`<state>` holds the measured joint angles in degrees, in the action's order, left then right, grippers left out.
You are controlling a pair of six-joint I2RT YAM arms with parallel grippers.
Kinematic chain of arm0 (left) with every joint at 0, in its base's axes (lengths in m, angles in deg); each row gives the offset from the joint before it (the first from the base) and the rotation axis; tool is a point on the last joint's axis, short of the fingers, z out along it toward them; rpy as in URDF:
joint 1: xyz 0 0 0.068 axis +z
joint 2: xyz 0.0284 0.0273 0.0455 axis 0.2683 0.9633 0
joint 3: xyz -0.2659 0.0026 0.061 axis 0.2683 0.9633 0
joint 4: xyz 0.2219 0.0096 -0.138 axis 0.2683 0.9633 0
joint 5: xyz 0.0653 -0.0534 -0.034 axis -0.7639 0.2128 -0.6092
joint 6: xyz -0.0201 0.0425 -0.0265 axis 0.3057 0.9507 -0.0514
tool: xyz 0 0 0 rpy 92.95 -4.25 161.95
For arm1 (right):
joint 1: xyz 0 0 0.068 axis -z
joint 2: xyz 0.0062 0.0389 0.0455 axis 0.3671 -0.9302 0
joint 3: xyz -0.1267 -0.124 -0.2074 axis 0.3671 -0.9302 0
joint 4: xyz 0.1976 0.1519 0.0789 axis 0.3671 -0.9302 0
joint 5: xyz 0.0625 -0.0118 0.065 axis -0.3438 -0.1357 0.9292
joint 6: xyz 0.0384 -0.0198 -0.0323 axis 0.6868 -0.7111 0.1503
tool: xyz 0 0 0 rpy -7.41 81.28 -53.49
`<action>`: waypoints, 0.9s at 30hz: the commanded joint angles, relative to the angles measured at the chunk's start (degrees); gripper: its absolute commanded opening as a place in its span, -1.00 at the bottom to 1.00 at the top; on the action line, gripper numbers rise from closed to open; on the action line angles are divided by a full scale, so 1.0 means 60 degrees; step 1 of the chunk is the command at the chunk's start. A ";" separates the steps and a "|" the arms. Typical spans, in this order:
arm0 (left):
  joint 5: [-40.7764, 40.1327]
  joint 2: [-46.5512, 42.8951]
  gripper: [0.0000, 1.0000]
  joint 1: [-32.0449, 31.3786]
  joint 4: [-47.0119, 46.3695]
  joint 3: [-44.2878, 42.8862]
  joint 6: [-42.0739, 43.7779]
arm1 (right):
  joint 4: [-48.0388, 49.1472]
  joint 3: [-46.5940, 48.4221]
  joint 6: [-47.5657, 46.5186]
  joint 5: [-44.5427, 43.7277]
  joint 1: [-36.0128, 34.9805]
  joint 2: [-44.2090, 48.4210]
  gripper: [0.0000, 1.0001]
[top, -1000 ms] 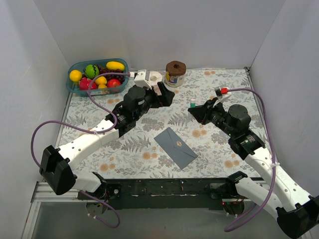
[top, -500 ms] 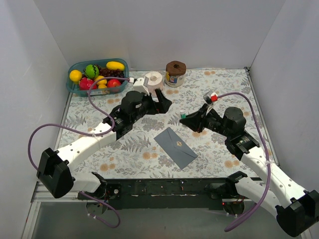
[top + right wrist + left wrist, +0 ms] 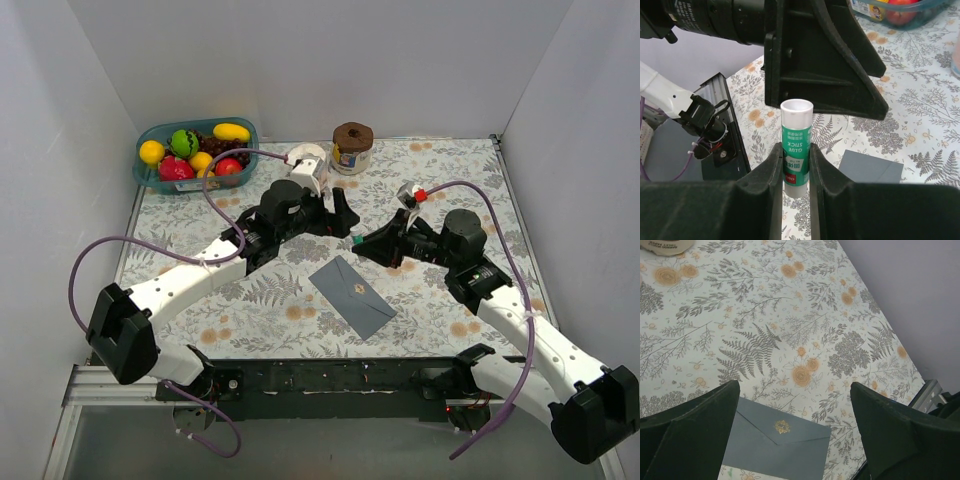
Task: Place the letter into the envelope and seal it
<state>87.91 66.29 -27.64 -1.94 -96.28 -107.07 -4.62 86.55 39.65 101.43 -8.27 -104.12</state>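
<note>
Green glue stick (image 3: 796, 145) is sitting pinched in the right hand (image 3: 796, 152); the wide-spread left hand (image 3: 345, 215) should be gripping its white end squarely.

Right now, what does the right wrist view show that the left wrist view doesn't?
Only the right wrist view: a green-and-white glue stick standing upright, clamped between the right fingers, plus a corner of the fruit tub at the top. Only the left wrist view: the gold seal at the tip of a pointed flap. Both: the dark grey envelope lying flat on the floral table cover, though the right wrist view catches just one corner of it.
</note>
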 commanded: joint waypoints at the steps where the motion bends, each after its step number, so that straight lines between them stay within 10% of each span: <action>1: 0.0168 0.0156 0.83 -0.0402 0.0206 -0.0621 0.0793 | 0.0566 0.0549 0.0176 0.0586 -0.0028 -0.0169 -0.97; 27: 0.0856 0.0684 0.86 -0.1471 0.0353 -0.1031 0.2068 | 0.0317 0.0564 0.0058 0.0322 -0.0028 -0.0081 -0.97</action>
<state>86.73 69.61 -31.70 0.33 -100.10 -95.23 -8.99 87.16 40.20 103.85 -7.76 -104.99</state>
